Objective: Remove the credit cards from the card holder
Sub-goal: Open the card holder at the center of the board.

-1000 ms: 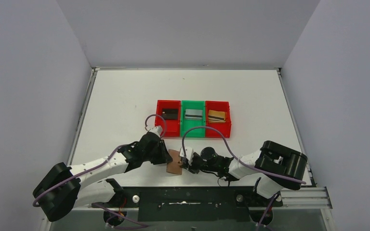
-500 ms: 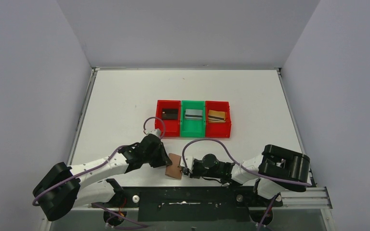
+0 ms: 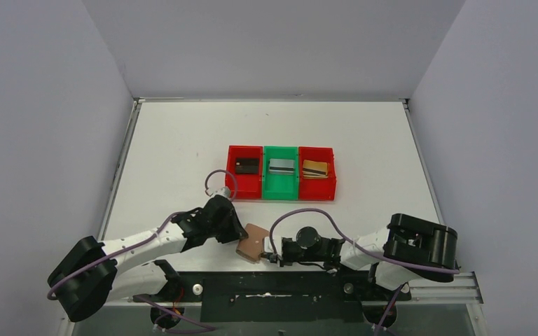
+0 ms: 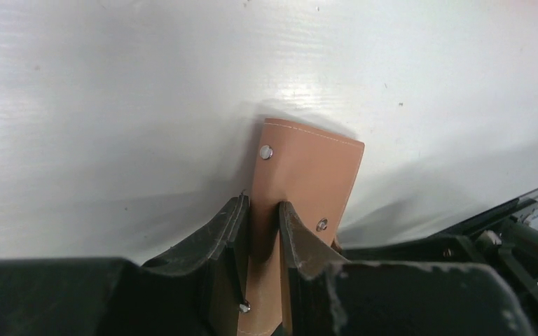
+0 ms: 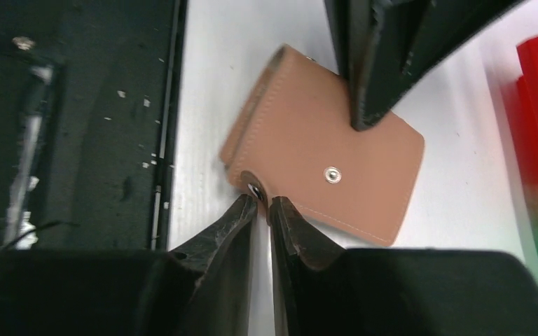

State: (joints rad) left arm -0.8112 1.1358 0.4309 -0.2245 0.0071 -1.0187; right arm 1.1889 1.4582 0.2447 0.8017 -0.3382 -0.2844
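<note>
- White table (image 3: 182, 140): under both grippers, stretching well ahead of them.
- Black base frame (image 3: 273, 285): just behind R gripper (image 5: 263, 201), along the near table edge.
- Bin row, red (image 3: 251, 190) / green (image 3: 280, 189) / red (image 3: 317, 190): ahead of both grippers, apart from them. Cards in them: black (image 3: 246, 165), silver-grey (image 3: 281, 166), gold-tan (image 3: 315, 168).
- Card holder (image 3: 253, 243): between the two grippers, tilted, near the table's front edge. Tan leather, folded shut, stitched edges, metal snap studs (image 5: 332, 175).
- L gripper (image 4: 263, 206): clamped on the holder's edge, leather between the fingers (image 4: 228, 227).
- R gripper: jaws nearly together at the snap tab (image 5: 255, 187). Can't tell if the tab is pinched.
- Nothing stands between the grippers and the holder.
</note>
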